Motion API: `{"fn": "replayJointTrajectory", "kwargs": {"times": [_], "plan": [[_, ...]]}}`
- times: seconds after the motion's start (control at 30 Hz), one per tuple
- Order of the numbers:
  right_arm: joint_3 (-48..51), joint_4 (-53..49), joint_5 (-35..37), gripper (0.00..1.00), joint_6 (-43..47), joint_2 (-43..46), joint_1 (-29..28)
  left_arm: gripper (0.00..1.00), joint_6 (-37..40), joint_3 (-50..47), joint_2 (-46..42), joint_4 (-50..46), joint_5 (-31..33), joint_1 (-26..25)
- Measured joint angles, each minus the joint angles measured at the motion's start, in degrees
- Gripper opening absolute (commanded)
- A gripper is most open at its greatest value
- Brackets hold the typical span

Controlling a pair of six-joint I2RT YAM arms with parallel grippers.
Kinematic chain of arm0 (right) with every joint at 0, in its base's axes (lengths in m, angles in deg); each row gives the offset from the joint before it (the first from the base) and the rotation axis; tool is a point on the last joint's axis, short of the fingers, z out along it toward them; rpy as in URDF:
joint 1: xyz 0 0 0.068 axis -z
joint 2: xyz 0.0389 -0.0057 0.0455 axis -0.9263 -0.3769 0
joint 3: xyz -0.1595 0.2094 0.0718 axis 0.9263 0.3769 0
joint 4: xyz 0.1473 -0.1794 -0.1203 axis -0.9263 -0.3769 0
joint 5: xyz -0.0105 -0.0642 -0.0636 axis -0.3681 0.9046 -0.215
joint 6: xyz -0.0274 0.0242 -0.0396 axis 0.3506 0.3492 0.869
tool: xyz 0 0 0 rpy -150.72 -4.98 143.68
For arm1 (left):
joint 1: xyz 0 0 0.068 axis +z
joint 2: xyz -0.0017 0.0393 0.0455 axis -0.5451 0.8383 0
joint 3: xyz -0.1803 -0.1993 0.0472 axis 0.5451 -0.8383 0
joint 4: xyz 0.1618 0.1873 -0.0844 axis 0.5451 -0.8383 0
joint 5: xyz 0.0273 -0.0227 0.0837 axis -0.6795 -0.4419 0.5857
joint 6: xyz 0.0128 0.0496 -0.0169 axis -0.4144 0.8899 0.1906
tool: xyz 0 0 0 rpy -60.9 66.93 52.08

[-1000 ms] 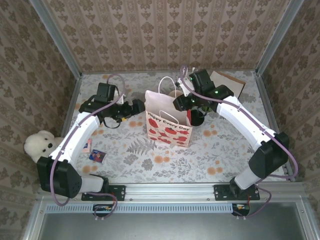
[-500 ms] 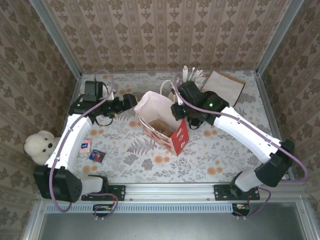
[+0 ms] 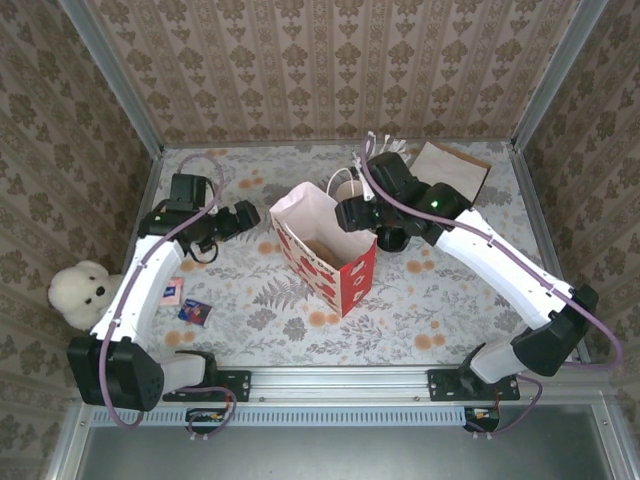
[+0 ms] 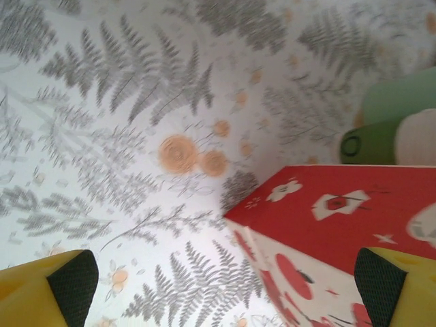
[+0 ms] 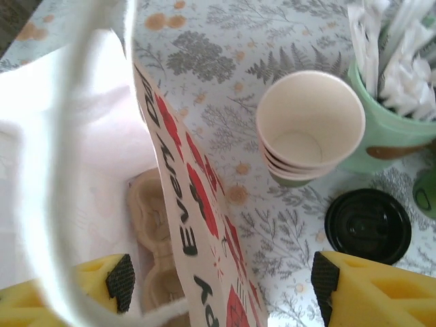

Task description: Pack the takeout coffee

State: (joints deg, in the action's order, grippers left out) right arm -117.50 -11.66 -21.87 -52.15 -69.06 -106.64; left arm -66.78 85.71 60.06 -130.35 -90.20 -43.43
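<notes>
The takeout coffee point(image 5: 310, 126) is a small paper cup with a cream inside and a green outer wall, with further rims nested under it. It stands on the table just behind the gift bag point(image 3: 325, 250), also seen as the cup point(image 3: 350, 188) from above. My right gripper point(image 5: 223, 283) is open and straddles the bag's printed wall point(image 5: 197, 204) without pinching it; from above this gripper point(image 3: 352, 215) hovers over the bag's right rim. My left gripper point(image 4: 225, 286) is open with nothing in it, left of the bag's red corner point(image 4: 340, 211), and from above it point(image 3: 245, 218) sits apart from the bag.
A moulded cup carrier point(image 5: 153, 225) lies inside the bag. A green cup of paper-wrapped sticks point(image 5: 388, 129) and a black lid point(image 5: 368, 225) sit right of the coffee. Brown paper point(image 3: 450, 170) lies back right; a teddy bear point(image 3: 85, 290) and small packets point(image 3: 195, 312) lie left.
The bag has swung from upright and face-on to tilted with its mouth open. My right gripper has opened at its rim. My left gripper has drawn back to the left.
</notes>
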Motion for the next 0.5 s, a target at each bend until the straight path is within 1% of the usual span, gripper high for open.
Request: {"fn": "replayJointTrajectory", "kwargs": {"times": [0.13, 0.23, 0.27, 0.33, 0.37, 0.43, 0.47, 0.5], "plan": [[-3.34, -1.90, -2.21, 0.62, 3.19, -4.59, 0.39, 1.00, -4.04, -6.71, -0.90, 0.09, 1.05, -0.13], [-4.76, -3.56, -3.02, 0.54, 4.83, -7.76, 0.33, 1.00, -7.26, -10.86, -0.98, 0.81, 0.68, -1.44], [-4.92, -4.13, -3.23, 0.51, 5.38, -8.44, 0.26, 1.00, -8.28, -11.87, -0.96, 1.42, 0.11, -2.19], [-5.03, -4.92, -3.52, 0.38, 6.19, -9.18, 0.11, 1.00, -9.64, -12.85, -0.42, 3.21, -1.44, -3.56], [-5.03, -5.11, -3.63, 0.35, 6.80, -9.38, 0.00, 1.00, -10.25, -12.87, 0.35, 4.07, -2.43, -4.20], [-5.05, -5.09, -3.63, 0.33, 7.13, -9.44, -0.13, 1.00, -11.08, -12.70, 2.58, 6.12, -4.09, -5.40], [-5.18, -5.11, -3.63, 0.30, 7.15, -9.44, -0.28, 1.00, -11.28, -12.52, 3.85, 6.69, -4.55, -6.01], [-5.35, -5.07, -3.61, 0.23, 6.99, -9.44, -0.48, 1.00, -11.47, -12.26, 4.98, 7.13, -4.72, -6.69]]}}
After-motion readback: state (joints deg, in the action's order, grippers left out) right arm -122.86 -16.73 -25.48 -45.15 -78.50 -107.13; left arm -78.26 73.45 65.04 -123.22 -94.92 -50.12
